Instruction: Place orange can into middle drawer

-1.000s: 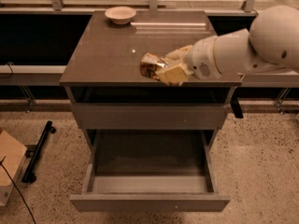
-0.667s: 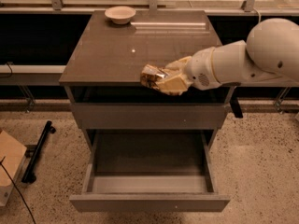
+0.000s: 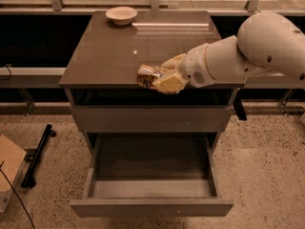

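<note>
The orange can [image 3: 145, 75], shiny and dented, is held in my gripper [image 3: 159, 78] over the front edge of the cabinet top, above the open drawer. The gripper's yellowish fingers [image 3: 167, 83] are shut around the can, with the white arm reaching in from the right. The middle drawer [image 3: 151, 159] is pulled out below, its flat floor bare; its front panel [image 3: 151, 207] is nearest me. The closed grey drawer front [image 3: 151, 119] sits above it.
A shallow white bowl [image 3: 121, 15] stands at the back left of the cabinet top [image 3: 109, 51]. A black bar [image 3: 38, 154] and a cardboard box [image 3: 9, 163] lie on the speckled floor to the left. A railing runs behind.
The gripper with the can has moved forward and slightly down, from over the cabinet top to its front edge above the open drawer.
</note>
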Available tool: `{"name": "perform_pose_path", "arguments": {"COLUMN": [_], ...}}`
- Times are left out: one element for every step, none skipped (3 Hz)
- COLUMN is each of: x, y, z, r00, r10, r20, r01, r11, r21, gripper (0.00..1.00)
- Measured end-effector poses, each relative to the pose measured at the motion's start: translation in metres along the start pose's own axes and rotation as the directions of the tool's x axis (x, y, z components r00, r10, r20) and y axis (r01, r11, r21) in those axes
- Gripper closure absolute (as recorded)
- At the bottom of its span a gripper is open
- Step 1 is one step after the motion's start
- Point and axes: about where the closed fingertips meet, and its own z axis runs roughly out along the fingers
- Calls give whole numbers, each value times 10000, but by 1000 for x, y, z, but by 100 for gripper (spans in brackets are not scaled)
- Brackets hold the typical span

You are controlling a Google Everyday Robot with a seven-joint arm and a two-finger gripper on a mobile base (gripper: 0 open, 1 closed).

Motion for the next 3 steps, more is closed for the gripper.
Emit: {"name": "perform_pose_path", "arguments": {"x": [10,40,63], "y": [9,22,30], "z": [19,34,42], "r00": [9997,9983,9953], "r10": [-126,340,760], "r20": [-204,-468,-595], "r01": [115,-382,-818], "r11": [9985,9952,9913], "r21": [-526,-905,-1029], "gripper": [100,100,100]}}
